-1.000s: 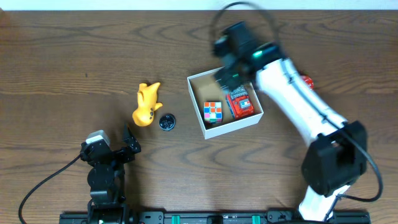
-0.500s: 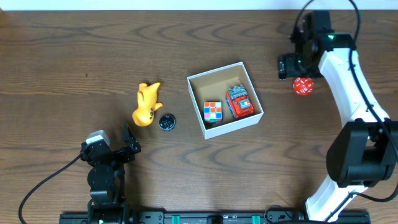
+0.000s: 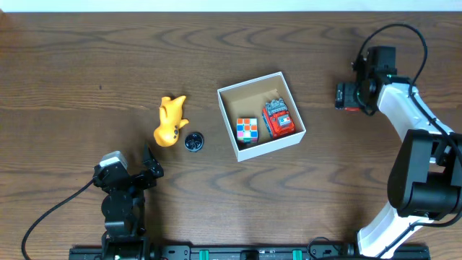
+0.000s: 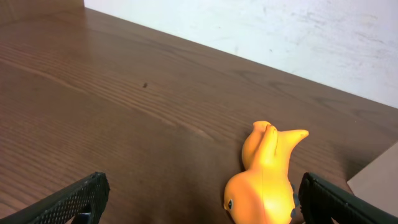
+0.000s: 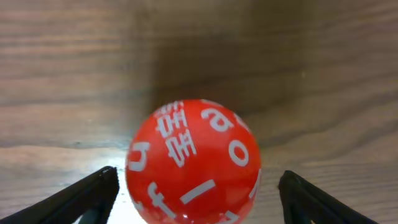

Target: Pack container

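- Overhead: the right hand (image 3: 347, 96) has swung away from above the container (image 3: 271, 149) and out to the right side of the desk (image 3: 86, 58). It now covers the spot where the red ball lay, and the ball is all but hidden here. The container sits mid-desk, holding a colour cube (image 3: 247, 130) and a red toy car (image 3: 279, 119). The yellow toy (image 3: 170, 121) and a small black round piece (image 3: 193, 141) lie to its left, outside it. The left hand (image 3: 150, 170) is unmoved near the front edge.
- Left wrist: the left hand's fingers (image 4: 68, 199) are wide apart and hold nothing. The yellow toy lies ahead, untouched.
- Right wrist: the red ball (image 5: 194, 162) is centred between the right hand's fingers (image 5: 87, 198), which are spread wide and both clear of it. Judgement: the hand is lined up to grasp the ball, and three items are still to be packed.
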Available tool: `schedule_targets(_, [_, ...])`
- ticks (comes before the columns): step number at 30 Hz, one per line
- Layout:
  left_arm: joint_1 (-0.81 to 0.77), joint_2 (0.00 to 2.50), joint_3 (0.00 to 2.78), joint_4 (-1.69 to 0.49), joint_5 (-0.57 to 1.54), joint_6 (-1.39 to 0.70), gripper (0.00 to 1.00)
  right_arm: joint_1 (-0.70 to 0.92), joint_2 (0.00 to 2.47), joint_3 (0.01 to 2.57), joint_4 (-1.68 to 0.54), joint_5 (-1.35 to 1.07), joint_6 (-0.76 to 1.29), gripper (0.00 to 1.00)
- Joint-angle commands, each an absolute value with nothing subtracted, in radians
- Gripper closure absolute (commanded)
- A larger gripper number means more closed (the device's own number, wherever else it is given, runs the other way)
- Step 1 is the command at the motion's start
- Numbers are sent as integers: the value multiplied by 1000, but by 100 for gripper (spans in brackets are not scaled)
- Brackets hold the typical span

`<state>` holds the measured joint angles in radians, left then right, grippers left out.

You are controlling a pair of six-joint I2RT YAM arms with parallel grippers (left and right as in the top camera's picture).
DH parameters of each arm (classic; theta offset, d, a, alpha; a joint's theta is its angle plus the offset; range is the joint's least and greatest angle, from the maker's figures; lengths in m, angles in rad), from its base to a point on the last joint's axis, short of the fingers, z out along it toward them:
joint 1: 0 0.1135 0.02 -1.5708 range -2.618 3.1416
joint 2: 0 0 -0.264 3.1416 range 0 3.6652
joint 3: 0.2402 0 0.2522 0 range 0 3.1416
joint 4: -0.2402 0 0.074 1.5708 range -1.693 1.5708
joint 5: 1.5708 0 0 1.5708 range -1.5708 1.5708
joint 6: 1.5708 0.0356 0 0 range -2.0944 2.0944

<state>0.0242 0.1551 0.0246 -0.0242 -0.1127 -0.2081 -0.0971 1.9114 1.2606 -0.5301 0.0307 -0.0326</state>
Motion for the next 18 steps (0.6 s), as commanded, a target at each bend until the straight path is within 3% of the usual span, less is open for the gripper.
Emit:
schedule_targets(1, [23,148,4,-60,-143,-195,2,-102,1893,1242,-518,34,-70,20])
schedule_targets(6, [23,148,4,-60,-143,-195,2,-100,1893,1242,-508,33,-70,25])
schedule_targets(11, [23,148,4,-60,-143,-195,2,-99,1893,1242,-509,34,-69,16])
schedule_targets(14, [23,148,4,-60,-143,-195,2,-99,1893,1242,-509,34,-69,3])
schedule_targets(18, [23,148,4,-60,-143,-195,2,-99,1893,1242,-512,33,-69,1])
